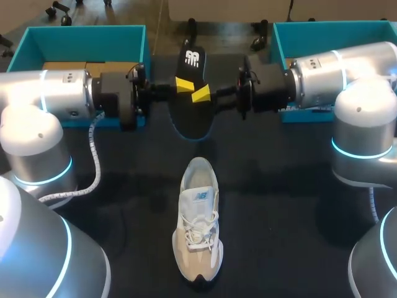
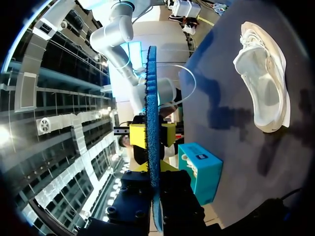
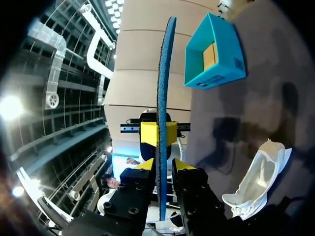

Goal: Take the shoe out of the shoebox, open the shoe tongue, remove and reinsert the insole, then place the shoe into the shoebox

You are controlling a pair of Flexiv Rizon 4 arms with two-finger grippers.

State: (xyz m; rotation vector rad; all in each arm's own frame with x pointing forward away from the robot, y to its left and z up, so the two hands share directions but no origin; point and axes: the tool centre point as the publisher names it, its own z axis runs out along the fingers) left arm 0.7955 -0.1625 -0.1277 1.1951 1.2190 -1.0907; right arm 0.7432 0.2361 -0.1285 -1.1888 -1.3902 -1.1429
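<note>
Closest to me, the shoe (image 1: 197, 226) is lying sole-down on the dark table (image 1: 279, 236), toe pointing toward the near edge, laces loose and the tongue pulled up so the mouth is gaping. It is looking light and soft in the upper. I'd judge the firmer heel or the sides of the collar to be the safe places to take it, not the laces or mesh.

Further in, over the middle of the table, the insole (image 1: 192, 93) is hanging in the air with both arms meeting on it. The left gripper (image 1: 183, 85) is pinching it from one side and the right gripper (image 1: 200, 94) from the other, each with its yellow tips pressed on the two faces. In the left wrist view the insole (image 2: 151, 123) is showing edge-on, thin and gently bowed. It is clearly a floppy foam sheet, light, likely to buckle if pushed from one end. Holding near the heel and feeding the toe end in first seems wisest.

Farthest off, the two teal shoebox halves are sitting at the back corners, one at left (image 1: 87, 43), one at right (image 1: 329, 37), both open upward.
</note>
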